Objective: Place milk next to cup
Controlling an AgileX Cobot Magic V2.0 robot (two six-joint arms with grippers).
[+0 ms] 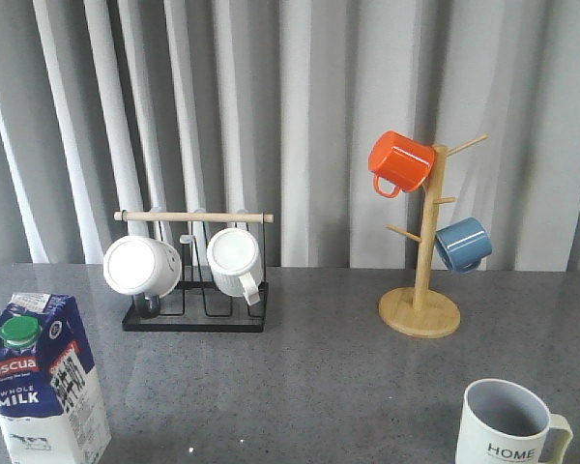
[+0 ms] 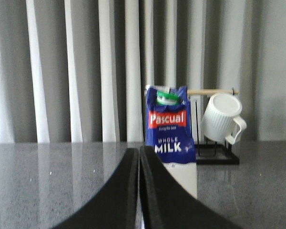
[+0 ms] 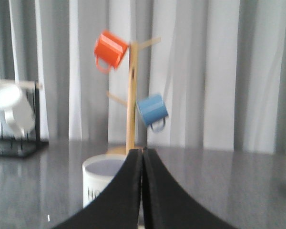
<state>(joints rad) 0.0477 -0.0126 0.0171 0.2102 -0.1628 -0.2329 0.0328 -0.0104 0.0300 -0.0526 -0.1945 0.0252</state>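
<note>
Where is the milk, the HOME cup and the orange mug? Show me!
milk carton (image 1: 41, 387): front view, on its blue front face by the red label.
HOME cup (image 1: 508, 447): front view, on its cream wall near the lettering.
orange mug (image 1: 404, 159): front view, on its side, hanging on the wooden tree.

Looks like a staged test setup, not a real kitchen: grey worktop (image 1: 319, 358), plain curtain backdrop (image 1: 300, 116), mug rack (image 1: 195, 309), wooden mug tree (image 1: 420, 280).

The milk (image 1: 41, 382) stood front left on the table (image 1: 309, 367), the cup (image 1: 507, 425) front right; a mug rack (image 1: 195, 271) and mug tree (image 1: 422, 242) stood behind.
</note>
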